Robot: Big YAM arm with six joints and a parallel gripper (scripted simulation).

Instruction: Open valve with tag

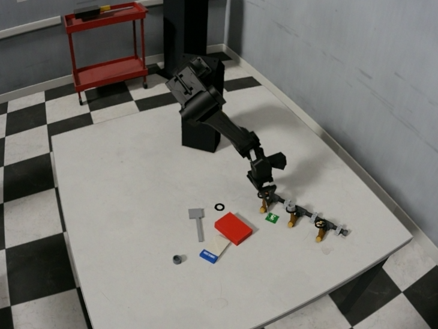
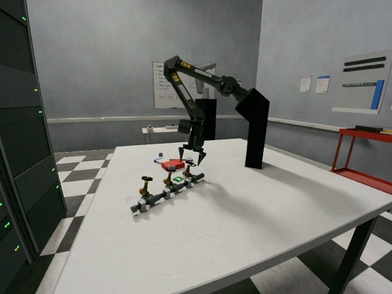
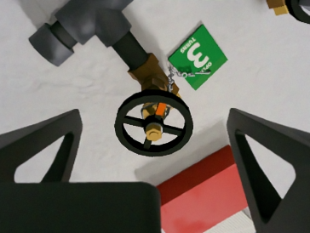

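A grey pipe (image 1: 304, 214) lies on the white table with three brass valves on it. The valve nearest the arm has a black handwheel (image 3: 153, 125) and a green tag (image 3: 198, 57) chained to it; the tag reads 3 turns. This tag also shows in the overhead view (image 1: 272, 217). My gripper (image 3: 154, 116) hangs straight over that handwheel, open wide, with a finger on each side and clear of the rim. In the side view my gripper (image 2: 191, 155) sits just above the wheel (image 2: 190, 163). The middle valve (image 1: 292, 215) and the end valve (image 1: 320, 227) stand apart from it.
A red block (image 1: 233, 228) lies close beside the tagged valve, at the bottom of the wrist view (image 3: 200, 200). A black ring (image 1: 219, 204), a grey T-shaped piece (image 1: 198, 217), a blue-and-white card (image 1: 214, 249) and a small grey cup (image 1: 177, 259) lie further left.
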